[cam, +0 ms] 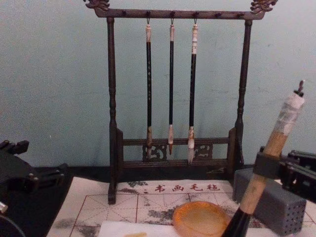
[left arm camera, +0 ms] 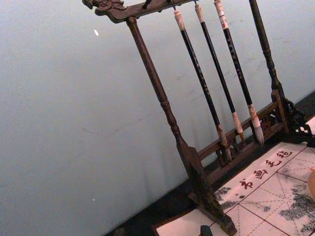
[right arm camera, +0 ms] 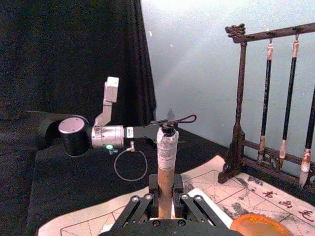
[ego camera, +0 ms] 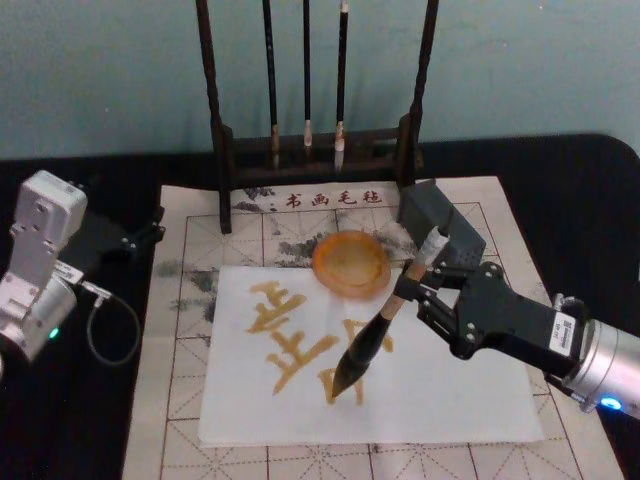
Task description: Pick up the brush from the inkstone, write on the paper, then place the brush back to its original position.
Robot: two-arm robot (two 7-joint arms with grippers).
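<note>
Right gripper [ego camera: 413,286]: closed on the tan handle of the brush [ego camera: 374,337], jaws pinching just above the black lower section, taped whitish end free above. Tilts the handle back toward the arm, likely so that the bristle tip meets the sheet at a writing angle while the jaws stay off the wet strokes. Bristle tip: down on the paper [ego camera: 450,400], at the foot of the right-hand golden-brown character. Judged mid-writing, with the return step not yet done. Strokes on the paper: two groups, golden-brown, not readable with any certainty. Inkstone [ego camera: 350,263]: just beyond the paper's far edge, overlapping it slightly, near the gripper and within easy reach for the return. Grey block [ego camera: 437,222]: beside the inkstone, on the robot's right. Felt mat [ego camera: 180,400]: gridded, under paper and dish, ink-stained toward the far side; carries a red printed line, 书画毛毡. Brush rack [ego camera: 315,150]: at the mat's far edge, three thin brushes [cam: 171,84] hanging tips down, well apart from the work. Left gripper [ego camera: 150,233]: parked off the mat's left edge, idle.
</note>
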